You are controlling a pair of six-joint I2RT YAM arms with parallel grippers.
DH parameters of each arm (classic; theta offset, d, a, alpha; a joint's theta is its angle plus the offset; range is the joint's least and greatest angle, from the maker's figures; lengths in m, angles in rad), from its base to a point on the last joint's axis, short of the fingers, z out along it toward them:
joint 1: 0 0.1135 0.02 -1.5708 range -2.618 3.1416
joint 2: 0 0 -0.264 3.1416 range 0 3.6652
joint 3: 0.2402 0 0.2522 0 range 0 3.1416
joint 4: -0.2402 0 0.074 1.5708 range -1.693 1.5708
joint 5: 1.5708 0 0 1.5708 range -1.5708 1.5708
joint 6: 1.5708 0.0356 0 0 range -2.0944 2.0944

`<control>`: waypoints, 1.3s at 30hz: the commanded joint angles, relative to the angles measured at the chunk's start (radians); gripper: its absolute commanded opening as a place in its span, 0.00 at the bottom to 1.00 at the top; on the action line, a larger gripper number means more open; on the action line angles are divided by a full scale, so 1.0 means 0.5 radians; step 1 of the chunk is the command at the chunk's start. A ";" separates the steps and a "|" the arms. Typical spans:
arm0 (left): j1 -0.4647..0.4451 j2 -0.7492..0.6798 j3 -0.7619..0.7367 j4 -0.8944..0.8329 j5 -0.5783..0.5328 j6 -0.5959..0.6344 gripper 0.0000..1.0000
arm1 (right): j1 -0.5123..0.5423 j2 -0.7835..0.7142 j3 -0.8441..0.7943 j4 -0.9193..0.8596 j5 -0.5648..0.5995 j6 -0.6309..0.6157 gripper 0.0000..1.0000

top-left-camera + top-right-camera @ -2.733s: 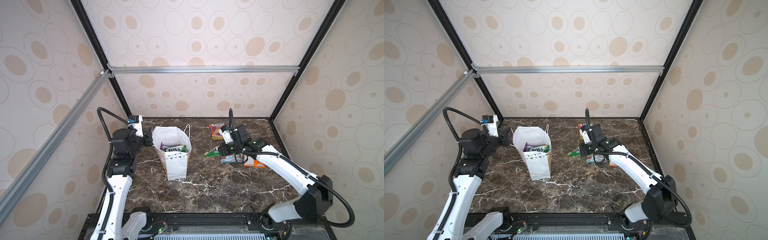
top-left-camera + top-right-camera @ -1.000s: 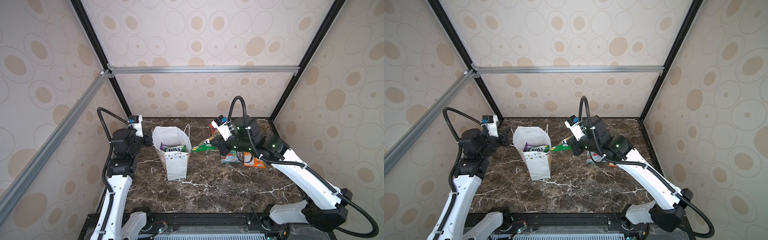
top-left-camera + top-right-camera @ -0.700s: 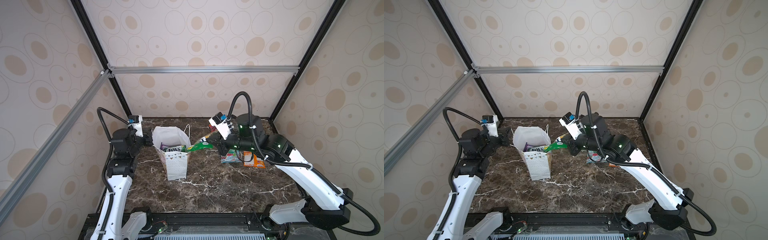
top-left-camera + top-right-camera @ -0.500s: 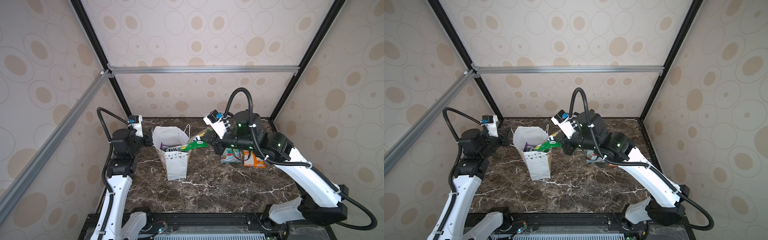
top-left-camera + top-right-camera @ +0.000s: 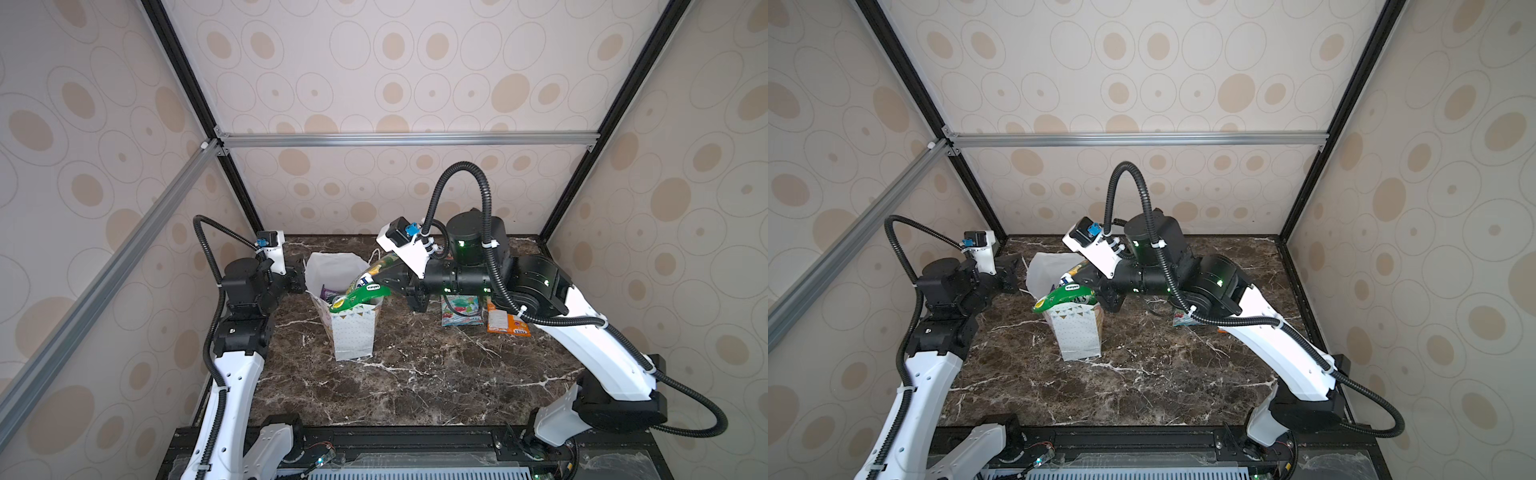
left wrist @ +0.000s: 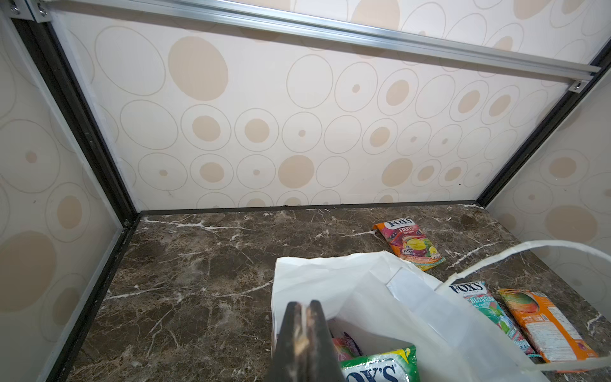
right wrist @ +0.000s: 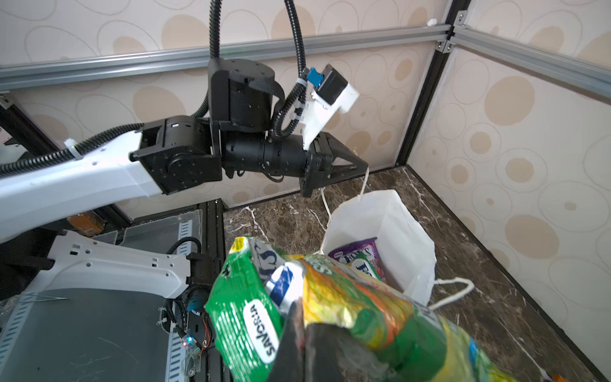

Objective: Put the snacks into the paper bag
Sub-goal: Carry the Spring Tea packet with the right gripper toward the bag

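The white paper bag (image 5: 353, 332) (image 5: 1077, 332) stands open at the left of the middle. My left gripper (image 5: 301, 280) (image 7: 363, 165) is shut on its cord handle (image 7: 362, 185) at the left rim. My right gripper (image 7: 301, 317) (image 5: 388, 282) is shut on a green snack pouch (image 7: 330, 297) (image 5: 359, 296) and holds it tilted over the bag's mouth. A purple pouch (image 7: 357, 251) and a green one (image 7: 363, 264) lie inside the bag. On the table lie a teal pouch (image 5: 461, 309), an orange one (image 5: 505, 322) and an orange-pink one (image 6: 410, 243).
The dark marble table (image 5: 415, 374) is enclosed by patterned walls on three sides, with black frame posts (image 5: 569, 178) in the back corners. The right arm (image 5: 582, 332) reaches across the loose pouches toward the bag.
My right gripper has lifted the green pouch off the table and carried it left, from beside the loose pouches to over the bag's mouth. The left arm has not moved.
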 commanded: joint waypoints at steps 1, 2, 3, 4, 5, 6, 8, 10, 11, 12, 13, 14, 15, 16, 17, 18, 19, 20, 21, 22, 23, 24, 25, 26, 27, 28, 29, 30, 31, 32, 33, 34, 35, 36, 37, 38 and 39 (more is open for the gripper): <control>0.014 -0.048 0.042 0.070 0.032 0.035 0.00 | 0.012 0.092 0.164 -0.022 -0.069 -0.109 0.00; 0.013 -0.048 0.039 0.072 0.033 0.033 0.00 | 0.012 0.119 0.189 -0.018 -0.066 -0.121 0.00; 0.013 -0.045 0.039 0.073 0.034 0.035 0.00 | 0.005 0.152 0.217 -0.013 -0.069 -0.124 0.00; 0.013 -0.044 0.039 0.071 0.028 0.038 0.00 | 0.000 0.182 0.241 0.003 -0.074 -0.135 0.00; 0.011 -0.044 0.040 0.071 0.028 0.038 0.00 | -0.004 0.212 0.274 0.006 -0.060 -0.146 0.00; 0.015 -0.047 0.039 0.069 0.024 0.040 0.00 | -0.017 0.250 0.313 -0.002 -0.079 -0.164 0.00; 0.013 -0.049 0.039 0.070 0.018 0.041 0.00 | -0.056 0.334 0.438 -0.031 -0.162 -0.166 0.00; 0.013 -0.052 0.037 0.068 0.015 0.043 0.00 | -0.114 0.434 0.568 -0.094 -0.299 -0.177 0.00; 0.013 -0.054 0.036 0.070 0.012 0.044 0.00 | -0.138 0.482 0.628 -0.119 -0.333 -0.178 0.00; 0.011 -0.054 0.038 0.068 0.012 0.045 0.00 | -0.159 0.524 0.669 -0.144 -0.363 -0.187 0.00; 0.013 -0.052 0.039 0.069 0.011 0.044 0.00 | -0.179 0.571 0.715 -0.170 -0.393 -0.192 0.00; 0.011 -0.053 0.036 0.070 0.012 0.044 0.00 | -0.199 0.604 0.762 -0.191 -0.410 -0.196 0.00; 0.013 -0.054 0.036 0.069 0.011 0.047 0.00 | -0.217 0.629 0.787 -0.202 -0.428 -0.198 0.00; 0.012 -0.050 0.036 0.067 0.010 0.047 0.00 | -0.233 0.647 0.797 -0.204 -0.457 -0.202 0.00; 0.012 -0.050 0.036 0.067 0.010 0.047 0.00 | -0.253 0.660 0.797 -0.203 -0.462 -0.202 0.00; 0.013 -0.050 0.039 0.067 0.011 0.047 0.00 | -0.267 0.670 0.797 -0.201 -0.470 -0.205 0.00; 0.013 -0.047 0.039 0.067 0.011 0.047 0.00 | -0.283 0.678 0.790 -0.197 -0.478 -0.211 0.00; 0.012 -0.046 0.039 0.067 0.013 0.047 0.00 | -0.294 0.690 0.789 -0.197 -0.465 -0.214 0.00; 0.012 -0.048 0.039 0.066 0.013 0.045 0.00 | -0.303 0.701 0.788 -0.197 -0.461 -0.220 0.00; 0.012 -0.043 0.036 0.067 0.015 0.044 0.00 | -0.310 0.712 0.788 -0.200 -0.465 -0.236 0.00; 0.013 -0.044 0.036 0.068 0.013 0.044 0.00 | -0.316 0.725 0.788 -0.200 -0.457 -0.248 0.00; 0.010 -0.038 0.038 0.067 0.017 0.044 0.00 | -0.317 0.736 0.788 -0.197 -0.453 -0.261 0.00; 0.013 -0.034 0.039 0.067 0.018 0.045 0.00 | -0.321 0.748 0.788 -0.190 -0.449 -0.276 0.00; 0.012 -0.033 0.039 0.069 0.018 0.044 0.00 | -0.324 0.763 0.788 -0.181 -0.446 -0.293 0.00; 0.013 -0.033 0.039 0.068 0.019 0.041 0.00 | -0.324 0.777 0.791 -0.177 -0.446 -0.303 0.00; 0.011 -0.032 0.039 0.067 0.017 0.043 0.00 | -0.328 0.799 0.798 -0.165 -0.444 -0.311 0.00; 0.011 -0.030 0.040 0.066 0.019 0.043 0.00 | -0.328 0.823 0.816 -0.167 -0.447 -0.314 0.00; 0.012 -0.032 0.040 0.064 0.019 0.044 0.00 | -0.330 0.845 0.838 -0.181 -0.457 -0.324 0.00; 0.014 -0.034 0.039 0.064 0.018 0.044 0.00 | -0.331 0.869 0.864 -0.193 -0.466 -0.338 0.00; 0.012 -0.036 0.039 0.064 0.017 0.044 0.00 | -0.331 0.886 0.882 -0.197 -0.465 -0.348 0.00; 0.013 -0.038 0.039 0.063 0.017 0.048 0.00 | -0.332 0.900 0.895 -0.203 -0.455 -0.352 0.00; 0.011 -0.036 0.039 0.064 0.011 0.047 0.00 | -0.335 0.912 0.898 -0.203 -0.441 -0.368 0.00; 0.011 -0.036 0.039 0.062 0.013 0.047 0.00 | -0.343 0.921 0.899 -0.205 -0.424 -0.381 0.00; 0.011 -0.037 0.039 0.063 0.015 0.047 0.00 | -0.341 0.929 0.901 -0.206 -0.400 -0.389 0.00; 0.011 -0.036 0.039 0.067 0.017 0.045 0.00 | -0.344 0.936 0.901 -0.211 -0.366 -0.407 0.00; 0.013 -0.033 0.039 0.065 0.019 0.046 0.00 | -0.345 0.946 0.907 -0.220 -0.340 -0.427 0.00; 0.013 -0.033 0.039 0.064 0.018 0.044 0.00 | -0.347 0.951 0.910 -0.224 -0.317 -0.443 0.00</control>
